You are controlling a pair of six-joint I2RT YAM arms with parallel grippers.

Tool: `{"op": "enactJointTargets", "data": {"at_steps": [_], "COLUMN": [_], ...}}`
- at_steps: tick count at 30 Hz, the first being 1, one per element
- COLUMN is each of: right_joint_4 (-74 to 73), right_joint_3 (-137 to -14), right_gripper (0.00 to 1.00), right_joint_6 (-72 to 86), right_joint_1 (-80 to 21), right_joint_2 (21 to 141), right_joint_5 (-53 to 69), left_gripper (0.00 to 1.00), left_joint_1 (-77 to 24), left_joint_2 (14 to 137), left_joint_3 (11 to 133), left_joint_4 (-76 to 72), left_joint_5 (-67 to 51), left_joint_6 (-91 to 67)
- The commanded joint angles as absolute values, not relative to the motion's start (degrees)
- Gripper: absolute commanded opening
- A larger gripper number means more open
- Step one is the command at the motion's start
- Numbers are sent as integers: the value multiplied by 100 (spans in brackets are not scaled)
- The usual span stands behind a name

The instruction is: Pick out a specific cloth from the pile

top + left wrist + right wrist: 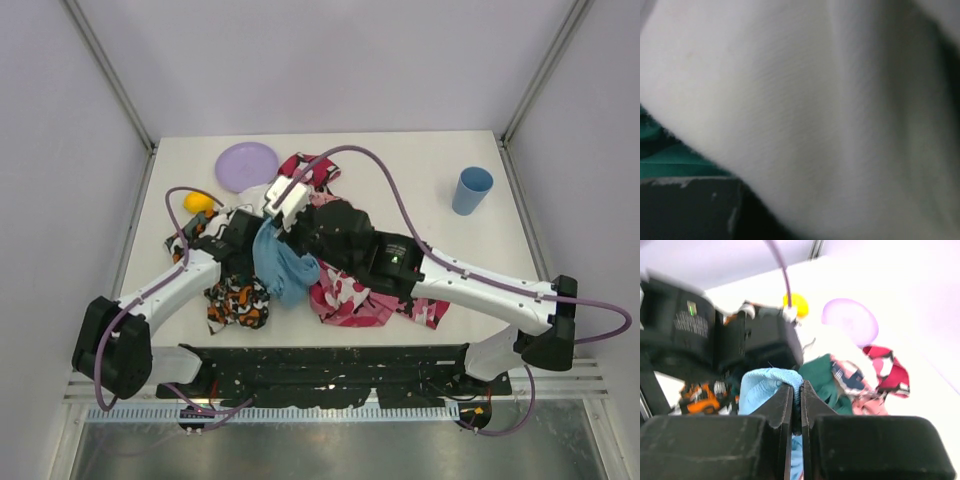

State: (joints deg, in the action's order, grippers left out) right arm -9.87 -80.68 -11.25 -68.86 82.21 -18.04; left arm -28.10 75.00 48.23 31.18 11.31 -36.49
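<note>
Cloth: light blue, bunched, sits mid-table on the left part of the pile. Its top fold is pinched in the right gripper, jaws nearly touching with only the blue fabric between them. The rest of the cloth trails toward the near edge, between the orange/black garment on its left and the pink/black/white garment on its right, lying over both. Right wrist view also shows a teal cloth just right of the blue fold, and more red/pink fabric beyond that. Left gripper sits just left of the cloth's top, close to the right gripper and facing it. Its jaws are closed. Cannot tell if they hold anything, since white fabric fills the left wrist view, with a sliver of teal at the lower left. Behind the pile, a purple plate touches the red fabric at its right edge. A yellow object lies left of the left gripper, near the plate. A blue cup stands upright at the far right of the table, well apart from the pile.
</note>
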Motion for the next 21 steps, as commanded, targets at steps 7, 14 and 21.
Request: {"op": "enactJointTargets", "data": {"at_steps": [7,14,21], "right_joint_4": [35,-465,-755], "right_joint_3": [-10862,-11434,-11935], "right_gripper": [5,5,5], "right_joint_6": [-1178,-1011,-1028], "right_joint_1": [-6365,-5573,-4634], "right_joint_2": [7866,7919,7998], "right_joint_5": [-2171,-2153,-2381], "left_gripper": [0,0,49], "left_joint_1": [-2795,-2900,-3296], "left_joint_2": [7506,6997,5794], "left_joint_3": [4254,4236,4473], "left_joint_4": [3103,3084,3734], "left_joint_5": [1116,773,1081], "left_joint_6": [-3744,-3674,-3691]}}
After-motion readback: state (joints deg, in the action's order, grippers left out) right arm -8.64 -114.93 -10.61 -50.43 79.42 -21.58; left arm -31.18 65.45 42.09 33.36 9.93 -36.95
